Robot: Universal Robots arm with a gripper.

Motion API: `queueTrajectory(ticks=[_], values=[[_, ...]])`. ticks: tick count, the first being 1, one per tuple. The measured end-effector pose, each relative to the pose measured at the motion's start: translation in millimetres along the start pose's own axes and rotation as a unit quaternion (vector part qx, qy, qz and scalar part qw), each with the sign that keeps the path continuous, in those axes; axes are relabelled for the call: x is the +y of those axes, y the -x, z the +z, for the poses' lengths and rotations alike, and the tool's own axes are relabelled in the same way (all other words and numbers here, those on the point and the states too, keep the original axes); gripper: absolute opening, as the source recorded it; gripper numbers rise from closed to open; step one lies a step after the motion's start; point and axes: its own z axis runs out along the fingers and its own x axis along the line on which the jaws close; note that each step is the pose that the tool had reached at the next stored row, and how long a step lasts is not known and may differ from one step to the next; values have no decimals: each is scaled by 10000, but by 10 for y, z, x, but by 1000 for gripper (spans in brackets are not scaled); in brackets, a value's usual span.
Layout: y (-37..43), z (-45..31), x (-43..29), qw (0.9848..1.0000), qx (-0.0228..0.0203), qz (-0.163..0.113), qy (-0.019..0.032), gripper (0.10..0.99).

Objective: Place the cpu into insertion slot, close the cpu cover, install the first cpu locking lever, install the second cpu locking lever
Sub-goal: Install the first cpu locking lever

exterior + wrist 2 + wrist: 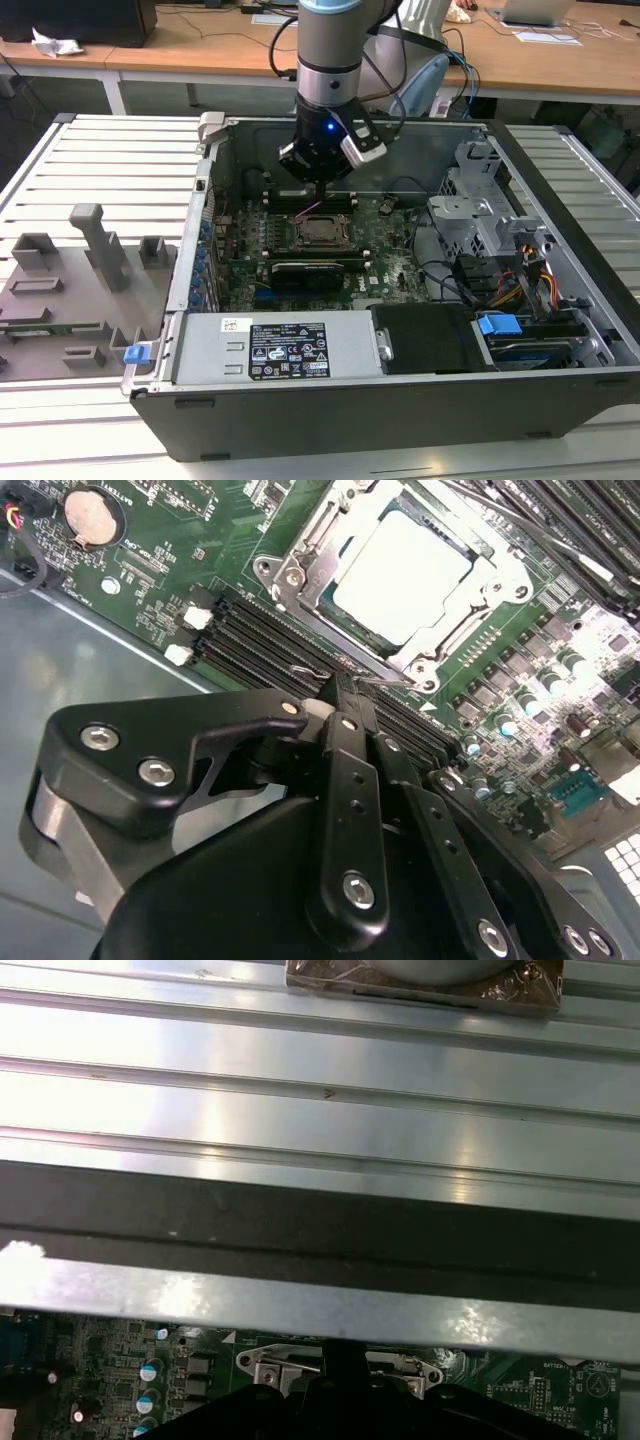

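Gripper point(345, 688): fingers pressed together on a thin wire locking lever point(385, 680) at the socket's edge | cpu point(402, 577): seated in the insertion slot point(300, 590), silver top showing through the lowered cpu cover point(455, 640) | Exterior view: arm poised over the motherboard point(385, 250) inside the open computer case point(400, 400).

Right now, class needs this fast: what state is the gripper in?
Gripper: shut, fingertips together at a thin wire locking lever beside the CPU socket; grasp itself unclear.

This is a robotics lab: an open black computer case point(400, 300) lies on a ribbed aluminium tabletop point(100, 170), with long wooden desks point(200, 50) and cables behind.
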Motion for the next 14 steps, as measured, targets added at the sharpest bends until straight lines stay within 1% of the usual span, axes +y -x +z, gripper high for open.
queueTrajectory(ticks=[14], values=[[38,38,-5,10000,-1,0,1,106]])
